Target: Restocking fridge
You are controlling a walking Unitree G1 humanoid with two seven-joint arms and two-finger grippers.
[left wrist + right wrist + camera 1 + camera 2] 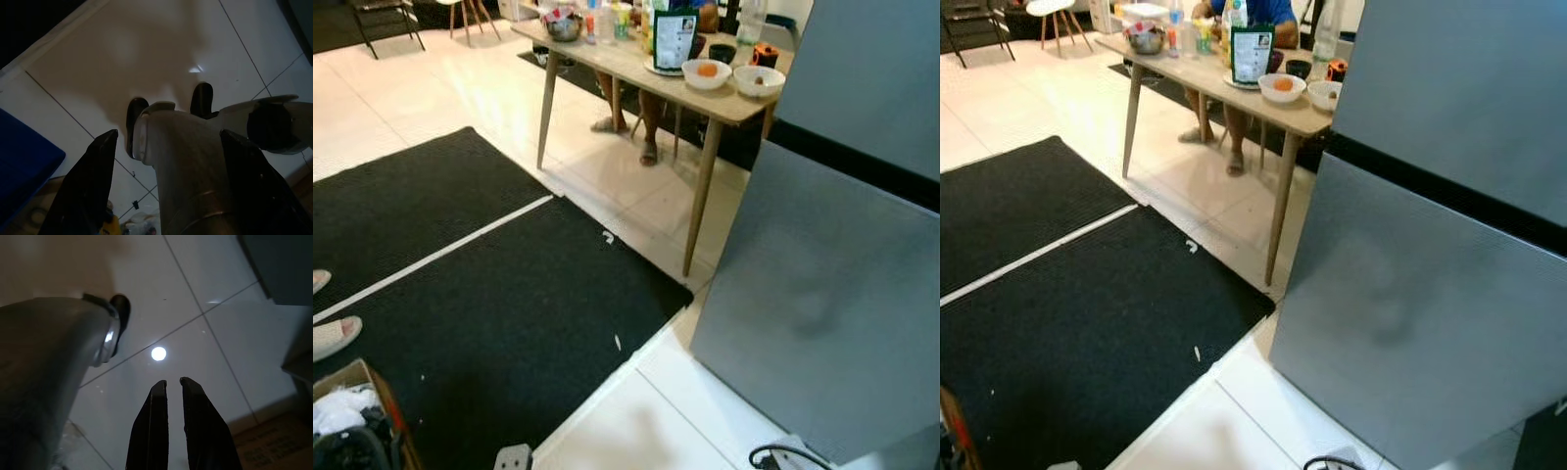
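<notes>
Left gripper gapes wide, right gripper nearly closed (both empty, over floor).

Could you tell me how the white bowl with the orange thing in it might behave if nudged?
The white bowl looks ceramic, so probably breakable. It sits near the wooden table edge, so a push might drop it.

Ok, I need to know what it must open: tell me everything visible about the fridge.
The fridge is a tall grey appliance with a matte, metallic-looking front, split by a black horizontal band into an upper and a larger lower door. Both doors are shut. It stands upright on the white tile floor, beside the wooden table.
</notes>
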